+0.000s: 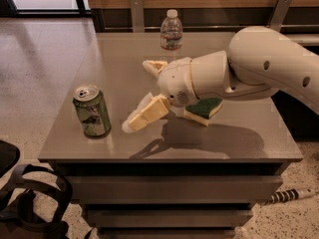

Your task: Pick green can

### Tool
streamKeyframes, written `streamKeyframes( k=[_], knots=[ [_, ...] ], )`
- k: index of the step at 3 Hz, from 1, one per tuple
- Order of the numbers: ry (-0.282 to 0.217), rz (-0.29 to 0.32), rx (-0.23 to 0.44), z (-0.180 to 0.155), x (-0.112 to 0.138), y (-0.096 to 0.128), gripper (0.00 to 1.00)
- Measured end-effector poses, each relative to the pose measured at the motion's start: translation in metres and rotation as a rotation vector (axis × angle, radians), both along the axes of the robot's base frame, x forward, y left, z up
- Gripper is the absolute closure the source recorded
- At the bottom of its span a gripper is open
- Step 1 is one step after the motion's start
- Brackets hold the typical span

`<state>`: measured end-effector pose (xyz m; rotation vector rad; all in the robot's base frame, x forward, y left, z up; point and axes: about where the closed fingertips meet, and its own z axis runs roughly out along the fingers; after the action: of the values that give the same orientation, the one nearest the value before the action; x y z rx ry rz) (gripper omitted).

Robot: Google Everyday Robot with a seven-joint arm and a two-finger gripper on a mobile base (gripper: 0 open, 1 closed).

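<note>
Looking at the front-left corner first, I see the green can (91,111) standing upright on the grey table (119,59). It is near the front edge and close to the left edge, with bare tabletop behind it and to its right. My gripper (135,95) hangs over the middle of the table, just right of the can and apart from it. Its jaws are spread wide: one finger points back and left, the other slants down and forward toward the can's side. Between that lower finger (144,116) and the can lies a narrow strip of open surface. Under the wrist, a green-and-yellow sponge (203,110) lies on the table, partly hidden by the arm (269,68). A clear water bottle (171,30) stands upright near the back edge, well apart from the can. On the floor left of the table sits a dark bag (30,203). A striped cable (284,197) lies on the floor at the right.
</note>
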<state>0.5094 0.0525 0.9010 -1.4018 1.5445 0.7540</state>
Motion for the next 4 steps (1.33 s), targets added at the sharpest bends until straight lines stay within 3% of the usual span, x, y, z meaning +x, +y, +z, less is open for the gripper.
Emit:
streamKeyframes(
  k=[2,4],
  knots=[
    [-0.014,0.112,0.105,-0.003,-0.016,0.051,0.00],
    [0.010,0.166,0.184,-0.023,-0.012,0.078,0.02]
  ],
)
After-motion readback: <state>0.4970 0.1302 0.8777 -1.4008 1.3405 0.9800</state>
